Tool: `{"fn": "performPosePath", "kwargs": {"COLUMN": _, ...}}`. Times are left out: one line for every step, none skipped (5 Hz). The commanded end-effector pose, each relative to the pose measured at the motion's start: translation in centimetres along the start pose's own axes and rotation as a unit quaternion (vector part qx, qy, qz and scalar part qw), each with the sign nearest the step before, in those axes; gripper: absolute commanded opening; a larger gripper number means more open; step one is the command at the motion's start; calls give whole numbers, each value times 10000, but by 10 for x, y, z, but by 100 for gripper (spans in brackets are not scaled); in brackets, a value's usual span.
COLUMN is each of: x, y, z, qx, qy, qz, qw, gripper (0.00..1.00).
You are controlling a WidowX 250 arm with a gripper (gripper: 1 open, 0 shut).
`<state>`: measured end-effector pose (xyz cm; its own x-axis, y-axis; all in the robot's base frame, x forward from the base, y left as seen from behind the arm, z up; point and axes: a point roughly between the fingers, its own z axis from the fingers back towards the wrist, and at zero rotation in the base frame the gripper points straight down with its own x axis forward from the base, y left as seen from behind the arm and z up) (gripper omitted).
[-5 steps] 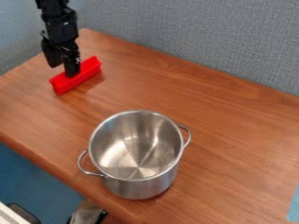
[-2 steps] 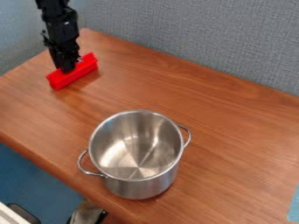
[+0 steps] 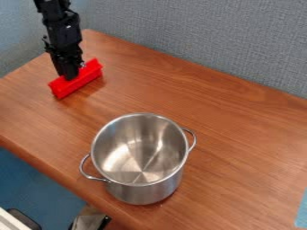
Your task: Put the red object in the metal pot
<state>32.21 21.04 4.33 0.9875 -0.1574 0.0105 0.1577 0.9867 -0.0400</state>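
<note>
nearest me i see the metal pot standing upright on the wooden table, well apart from the jaws and down toward the front edge, nothing inside it. farther back, at the left corner, my gripper points straight down with its jaws closed on the red block, which sits right between them, its lower end low over the table, clear of the grey wall.

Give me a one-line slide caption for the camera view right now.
Gripper shut on the red bar at the wooden table's far left corner; empty metal pot waits near the front edge.
</note>
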Motion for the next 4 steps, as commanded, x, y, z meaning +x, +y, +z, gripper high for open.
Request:
{"fn": "performPosePath", "kwargs": {"x": 6, "y": -6, "z": 46, "qx": 282, "qy": -455, "qz": -98, "qw": 9985, "gripper": 0}}
{"fn": "performPosePath", "kwargs": {"x": 5, "y": -15, "z": 59, "qx": 290, "qy": -578, "qz": -125, "qw": 9978, "gripper": 0}}
{"fn": "performPosePath", "kwargs": {"x": -1, "y": -46, "z": 76, "qx": 316, "qy": -719, "qz": -338, "qw": 9963, "gripper": 0}}
{"fn": "performPosePath", "kwargs": {"x": -3, "y": -84, "z": 98, "qx": 328, "qy": -874, "qz": -644, "qw": 9935, "gripper": 0}}
